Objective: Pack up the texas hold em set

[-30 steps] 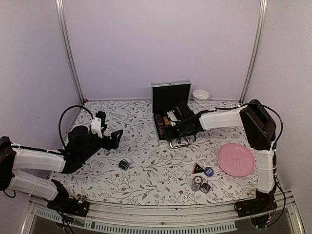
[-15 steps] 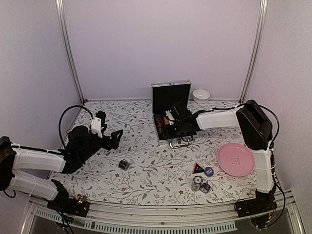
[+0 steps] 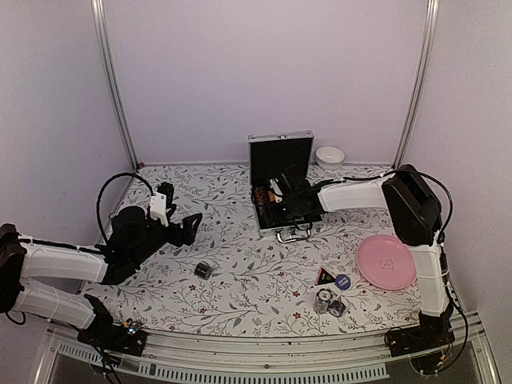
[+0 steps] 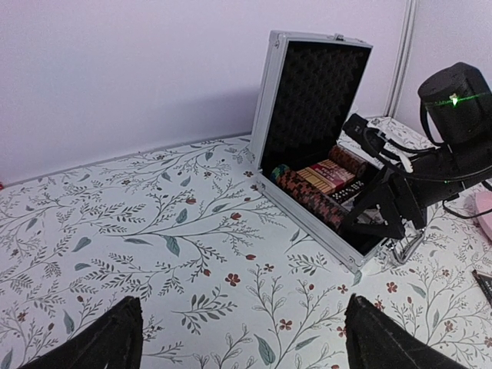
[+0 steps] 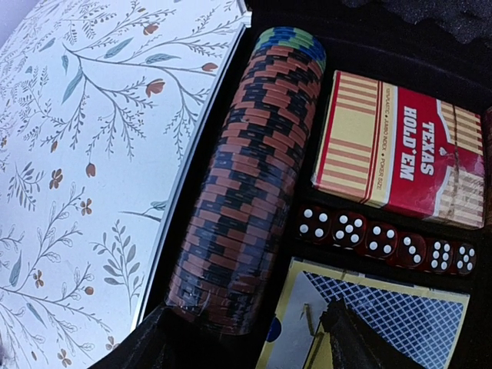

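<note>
The silver case (image 3: 280,160) stands open at the back centre, lid upright. My right gripper (image 3: 282,210) reaches down into its tray. In the right wrist view the gripper (image 5: 246,330) is open. Its fingers straddle the near end of a long row of brown-and-black chips (image 5: 254,177), with a gap to the right finger (image 5: 361,338), which is over a blue-checked deck (image 5: 392,307). A red Texas Hold'em deck (image 5: 392,154) and a row of dice (image 5: 384,238) lie beside the chips. My left gripper (image 3: 180,206) hovers open and empty at the left.
A loose dark chip stack (image 3: 204,270) lies in front of the left gripper. Near the front right are two chip stacks (image 3: 328,304), a black triangle (image 3: 325,277) and a blue disc (image 3: 343,281). A pink plate (image 3: 386,262) is at the right and a white bowl (image 3: 330,155) sits behind the case.
My right gripper has moved slightly within the case tray. The left arm has not moved.
</note>
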